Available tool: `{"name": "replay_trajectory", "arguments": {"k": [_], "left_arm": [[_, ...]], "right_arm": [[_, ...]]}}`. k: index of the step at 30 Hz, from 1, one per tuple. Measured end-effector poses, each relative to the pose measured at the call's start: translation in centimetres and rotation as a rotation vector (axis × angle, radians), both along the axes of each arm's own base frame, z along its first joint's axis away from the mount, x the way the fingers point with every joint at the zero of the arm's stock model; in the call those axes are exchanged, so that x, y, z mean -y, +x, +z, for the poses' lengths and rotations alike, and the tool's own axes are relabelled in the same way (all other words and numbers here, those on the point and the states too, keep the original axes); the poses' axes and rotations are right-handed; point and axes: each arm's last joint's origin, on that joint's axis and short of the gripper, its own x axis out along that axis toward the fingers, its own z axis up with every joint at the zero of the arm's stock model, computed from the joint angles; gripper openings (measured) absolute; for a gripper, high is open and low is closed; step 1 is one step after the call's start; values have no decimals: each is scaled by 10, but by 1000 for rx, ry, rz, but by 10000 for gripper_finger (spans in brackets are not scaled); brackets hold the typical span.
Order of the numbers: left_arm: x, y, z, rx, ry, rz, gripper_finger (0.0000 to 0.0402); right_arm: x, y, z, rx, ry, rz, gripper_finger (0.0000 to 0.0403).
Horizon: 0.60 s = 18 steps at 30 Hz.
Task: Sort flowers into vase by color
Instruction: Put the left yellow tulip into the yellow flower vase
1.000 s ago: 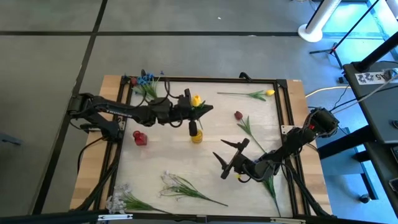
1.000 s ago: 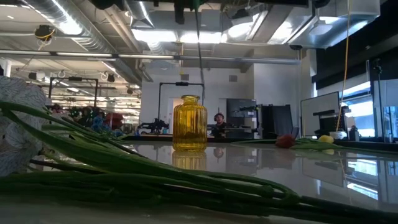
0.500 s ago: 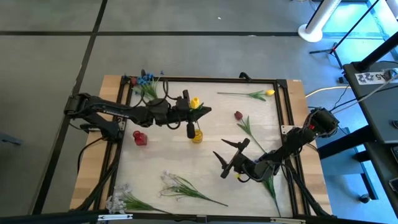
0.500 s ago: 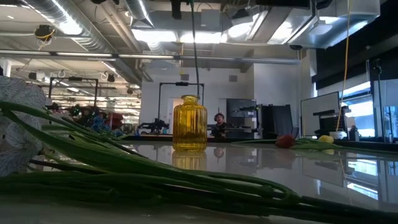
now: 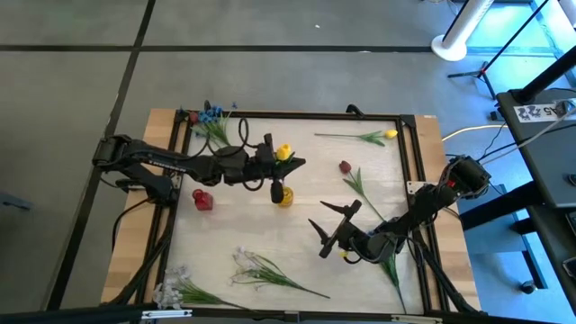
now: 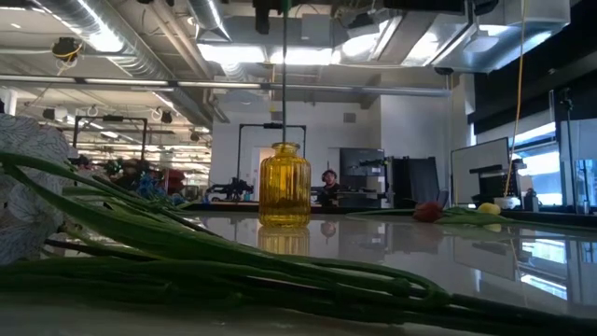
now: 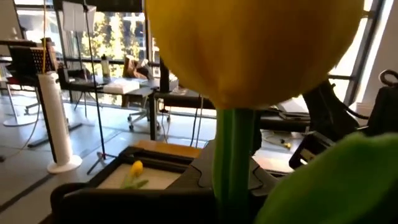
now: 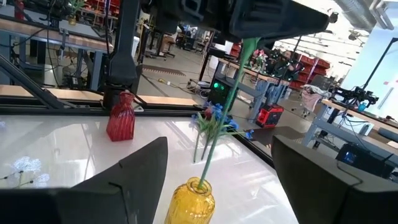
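My left gripper (image 5: 281, 166) reaches over the table's middle, shut on a yellow tulip (image 5: 284, 151) above the yellow glass vase (image 5: 284, 194). In the low view the tulip's stem (image 6: 283, 75) drops straight to the vase (image 6: 284, 185). My right gripper (image 5: 331, 230) hovers open near the table's right near part, pointing at the vase (image 8: 193, 200). A red vase (image 5: 202, 199) stands left of the yellow one. Lying flat are blue blooms (image 5: 213, 117), a second yellow tulip (image 5: 373, 137), a dark red bud (image 5: 345, 167) and white sprigs (image 5: 261, 268). My left gripper pinches the tulip's stem (image 7: 233, 155) just under the bloom (image 7: 249, 43), coming level from the table's left, across the stem. The tulip hangs upright below the hold. Its lower stem end (image 8: 203, 180) sits in the yellow vase's mouth.
More white sprigs (image 5: 175, 290) lie at the near left corner, and their green stems (image 6: 233, 266) fill the low view's foreground. A black frame rail (image 5: 409, 162) runs round the table. Bare white tabletop (image 5: 270, 229) lies between the vases and the near sprigs.
My left gripper has barely moved, still holding the tulip. The stem, which hung a little off to one side of the yellow vase, now hangs straight down into its mouth. My right arm has kept still.
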Motion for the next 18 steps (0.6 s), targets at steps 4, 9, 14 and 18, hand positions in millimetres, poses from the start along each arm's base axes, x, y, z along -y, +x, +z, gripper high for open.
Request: {"name": "replay_trajectory", "arguments": {"k": [4,9,14,18], "left_arm": [[-1,0,-8,-74,-34,26,0],[-7,-1,-19,-164,-119,59,4],[-8,-4,-31,-281,-153,59,46],[-10,-8,-42,-390,-205,51,104]], "right_arm": [[0,0,0,2,2,0,285],[1,0,0,-1,1,-21,285],[10,4,3,-20,-33,-57,285],[17,5,10,-9,-26,-78,285]]}}
